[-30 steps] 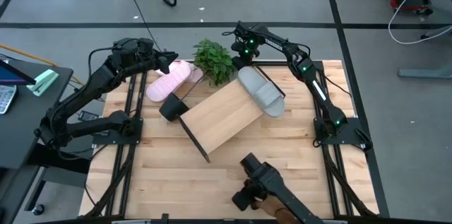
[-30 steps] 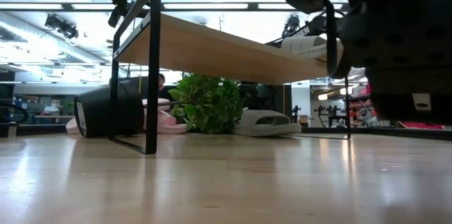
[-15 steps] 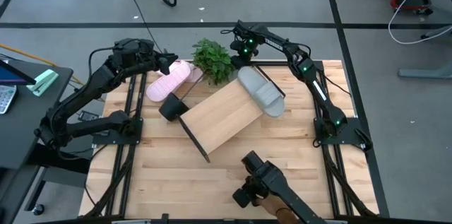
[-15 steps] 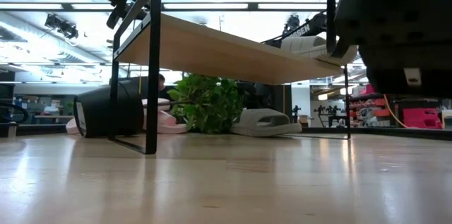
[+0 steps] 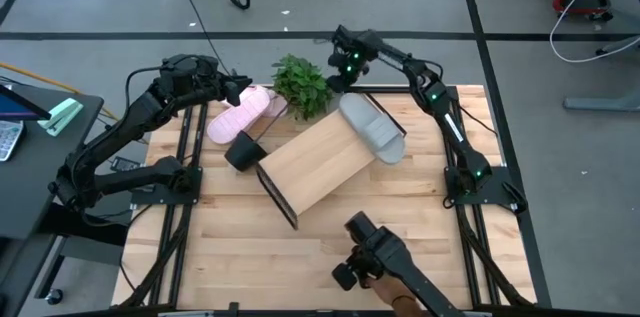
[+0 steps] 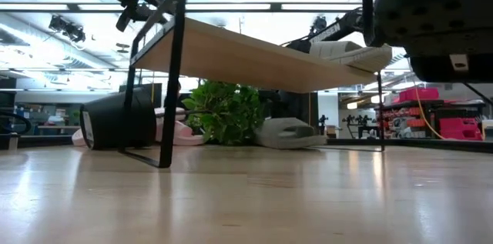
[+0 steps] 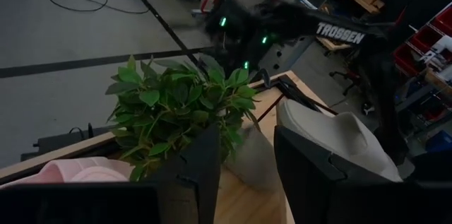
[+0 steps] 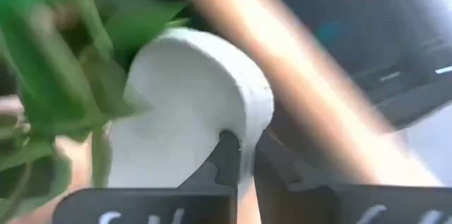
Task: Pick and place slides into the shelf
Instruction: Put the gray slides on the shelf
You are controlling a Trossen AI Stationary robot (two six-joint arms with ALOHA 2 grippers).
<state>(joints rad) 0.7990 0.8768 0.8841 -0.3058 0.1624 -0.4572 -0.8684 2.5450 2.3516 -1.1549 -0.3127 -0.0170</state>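
The shelf [image 5: 305, 167] stands askew mid-table, its light board slanted [image 6: 231, 55]. One grey slide [image 5: 373, 129] lies on its far right end [image 6: 343, 50]. A second grey slide [image 6: 289, 132] rests sole-down on the table beneath it. Two pink slides [image 5: 240, 115] lie side by side at the far left. My right gripper [image 5: 345, 75], fingers nearly together [image 8: 246, 157], is at the grey slides. My left gripper [image 5: 238, 87] hovers open [image 7: 247, 181] over the pink slides. My right gripper's fingers [image 8: 226, 153] come in from the far side. Whether they touch either grey slide I cannot tell. The upper slide lies flat on the board.
A green leafy plant [image 5: 300, 85] sits at the far edge between both grippers. A black pot [image 5: 243, 152] lies on its side by the shelf's left end. A dark jointed device [image 5: 375, 257] reaches in over the near edge. Bare tabletop lies near left.
My right gripper has drawn back toward the table's far edge. The shelf and the grey slide on it have shifted slightly to the right, and the shelf's near leg now shows tilted in the low view. The dark device at the near edge has drifted right.
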